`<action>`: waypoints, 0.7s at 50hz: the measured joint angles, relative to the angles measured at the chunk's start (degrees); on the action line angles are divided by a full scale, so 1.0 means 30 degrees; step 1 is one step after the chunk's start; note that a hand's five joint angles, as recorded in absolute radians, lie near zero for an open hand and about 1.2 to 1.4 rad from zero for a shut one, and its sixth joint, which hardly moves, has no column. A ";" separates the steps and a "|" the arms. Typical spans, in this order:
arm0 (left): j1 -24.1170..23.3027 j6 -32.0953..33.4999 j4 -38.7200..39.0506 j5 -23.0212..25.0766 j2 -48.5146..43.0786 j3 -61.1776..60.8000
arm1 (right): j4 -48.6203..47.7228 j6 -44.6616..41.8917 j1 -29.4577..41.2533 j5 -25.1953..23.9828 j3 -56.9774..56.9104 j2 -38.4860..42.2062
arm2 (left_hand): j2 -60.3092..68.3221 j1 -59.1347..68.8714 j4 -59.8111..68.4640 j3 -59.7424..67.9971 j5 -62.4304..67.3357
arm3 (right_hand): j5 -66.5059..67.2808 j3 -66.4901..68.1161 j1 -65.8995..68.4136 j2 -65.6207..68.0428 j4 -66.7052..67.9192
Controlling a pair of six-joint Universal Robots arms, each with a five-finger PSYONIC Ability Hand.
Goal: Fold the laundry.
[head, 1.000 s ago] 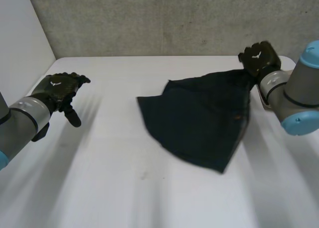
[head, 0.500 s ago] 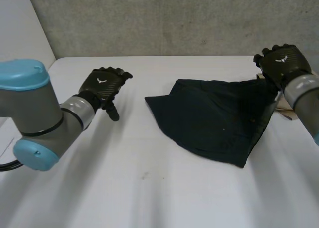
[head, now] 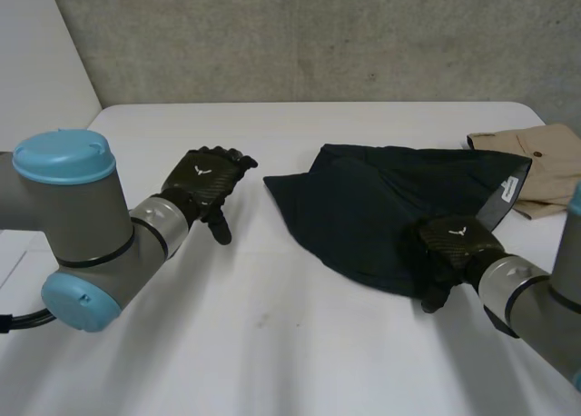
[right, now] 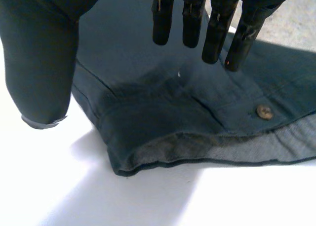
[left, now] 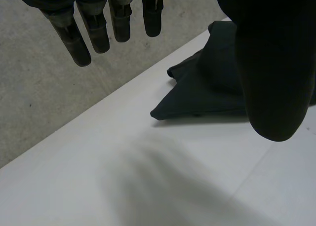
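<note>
Right hand (head: 452, 249) has let go of the far corner of the dark garment (head: 363, 203) since half a second ago and come down to its near edge, and the left hand (head: 204, 178) has crept a little closer to the cloth. In the head view we see the dark garment lying spread on the white table (head: 272, 343), right of centre, with a beige garment (head: 537, 154) just beyond its far right corner. The right hand sits at the near edge; we cannot tell from here whether it touches. The left hand hangs above bare table, close beside the cloth's left corner. In the left wrist view we see its fingers (left: 79, 38) straight and spread, the thumb (left: 269, 73) out wide, holding nothing; the garment's pointed corner (left: 197, 95) lies ahead of the fingertips on the table. In the right wrist view we see the fingers (right: 190, 23) straight and the thumb (right: 42, 68) apart, nothing gripped, with a folded hem (right: 148, 137) under the palm and a small button (right: 264, 111) near the fingertips, pale lining showing along the edge.
</note>
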 measured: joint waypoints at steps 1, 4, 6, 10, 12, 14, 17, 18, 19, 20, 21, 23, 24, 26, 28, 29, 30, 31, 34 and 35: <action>0.0002 -0.0004 0.0001 0.0004 0.0011 -0.0031 | -0.0361 0.0069 0.0002 0.0049 -0.0019 0.0315 | 0.0000 -0.0002 0.0000 0.0002 0.0002 | 0.0371 0.0359 0.0369 0.0316 0.0398; 0.0012 -0.0009 0.0013 0.0011 0.0035 -0.0108 | -0.1215 0.0136 0.0014 0.0198 -0.0072 0.0997 | 0.0000 -0.0002 0.0000 0.0002 0.0000 | 0.1285 0.1408 0.1219 0.1363 0.1404; 0.0020 -0.0011 0.0019 0.0014 0.0039 -0.0148 | -0.1628 0.0124 0.0013 0.0282 -0.0124 0.1333 | 0.0000 -0.0002 0.0000 0.0000 0.0002 | 0.1677 0.1791 0.1581 0.1779 0.1816; 0.0036 -0.0012 0.0028 0.0019 0.0030 -0.0211 | -0.2361 0.0021 0.0013 0.0454 -0.0366 0.2117 | 0.0000 -0.0002 0.0000 0.0000 0.0000 | 0.3023 0.3250 0.2852 0.3417 0.3317; 0.0038 -0.0011 0.0031 0.0018 0.0027 -0.0218 | -0.2470 -0.0004 0.0014 0.0490 -0.0464 0.2327 | 0.0000 -0.0002 0.0000 0.0000 0.0000 | 0.3249 0.3513 0.3076 0.3720 0.3566; 0.0041 0.0000 0.0028 0.0019 0.0021 -0.0230 | -0.2630 -0.0039 0.0013 0.0576 -0.0656 0.2703 | 0.0000 -0.0002 0.0000 0.0000 0.0000 | 0.4613 0.4999 0.4451 0.5216 0.5022; 0.0049 0.0007 0.0027 0.0019 0.0020 -0.0236 | -0.2683 -0.0050 0.0012 0.0612 -0.0734 0.2850 | 0.0000 -0.0002 0.0000 0.0002 0.0000 | 0.6630 0.7144 0.6310 0.7617 0.7178; 0.0058 0.0012 0.0023 0.0018 0.0031 -0.0244 | -0.2755 -0.0066 -0.0023 0.0674 -0.0844 0.2984 | 0.0000 -0.0002 0.0000 0.0000 0.0000 | 1.3588 1.3916 1.1788 1.4766 1.4383; 0.0060 0.0013 0.0023 0.0018 0.0035 -0.0247 | -0.2772 -0.0067 -0.0041 0.0692 -0.0867 0.2992 | 0.0000 -0.0002 0.0000 0.0000 0.0000 | 1.4267 1.4579 1.2368 1.5302 1.5130; 0.0062 0.0013 0.0022 0.0018 0.0045 -0.0248 | -0.2799 -0.0074 -0.0066 0.0712 -0.0897 0.2966 | 0.0000 -0.0002 0.0000 0.0000 0.0000 | 1.4937 1.5235 1.2955 1.5925 1.5889; 0.0065 0.0012 0.0024 0.0018 0.0059 -0.0247 | -0.2829 -0.0086 -0.0086 0.0722 -0.0924 0.2888 | 0.0000 -0.0002 0.0000 0.0000 0.0000 | 1.4937 1.5235 1.2955 1.5925 1.5889; 0.0068 0.0004 0.0025 0.0018 0.0073 -0.0248 | -0.2862 -0.0136 -0.0083 0.0722 -0.0955 0.2612 | 0.0000 -0.0002 0.0000 0.0000 0.0000 | 1.5328 1.5653 1.3157 1.6036 1.6274; 0.0069 -0.0002 0.0036 0.0018 0.0082 -0.0246 | -0.2870 -0.0205 -0.0066 0.0719 -0.0993 0.2270 | 0.0000 -0.0002 0.0000 0.0000 0.0000 | 1.5329 1.5688 1.3157 1.6036 1.6276; 0.0068 -0.0013 0.0055 0.0018 0.0085 -0.0242 | -0.2852 -0.0336 -0.0021 0.0717 -0.1056 0.1674 | 0.0000 -0.0002 0.0000 0.0000 0.0000 | 1.5331 1.5717 1.3157 1.6034 1.6276; 0.0059 -0.0029 0.0109 0.0011 0.0084 -0.0221 | -0.2729 -0.0616 0.0100 0.0703 -0.1200 0.0598 | 0.0000 -0.0002 0.0000 0.0000 0.0002 | 1.5496 1.5812 1.3157 1.6036 1.6276; 0.0059 -0.0036 0.0121 0.0007 0.0082 -0.0207 | -0.2695 -0.0661 0.0125 0.0698 -0.1228 0.0444 | 0.0000 -0.0002 0.0000 0.0000 0.0000 | 1.5496 1.5812 1.3157 1.6036 1.6276; 0.0058 -0.0041 0.0138 0.0001 0.0077 -0.0192 | -0.2580 -0.0814 0.0215 0.0689 -0.1318 -0.0025 | 0.0000 -0.0002 0.0000 0.0000 0.0000 | 1.5538 1.5864 1.3157 1.6036 1.6276; 0.0060 -0.0061 0.0171 -0.0023 0.0051 -0.0134 | -0.2279 -0.1097 0.0412 0.0664 -0.1483 -0.0835 | 0.0000 -0.0002 0.0000 0.0000 0.0002 | 1.5580 1.5891 1.3157 1.6036 1.6276; 0.0045 -0.0205 0.0226 -0.0094 -0.0108 0.0043 | -0.1514 -0.1561 0.0960 0.0617 -0.1932 -0.2176 | 0.0000 -0.0002 0.0000 0.0000 0.0002 | 1.5618 1.5931 1.3157 1.6034 1.6277; 0.0033 -0.0324 0.0239 -0.0112 -0.0198 0.0111 | -0.1153 -0.1684 0.1249 0.0613 -0.2174 -0.2579 | 0.0000 -0.0002 0.0000 0.0000 0.0002 | 1.5618 1.5931 1.3157 1.6034 1.6277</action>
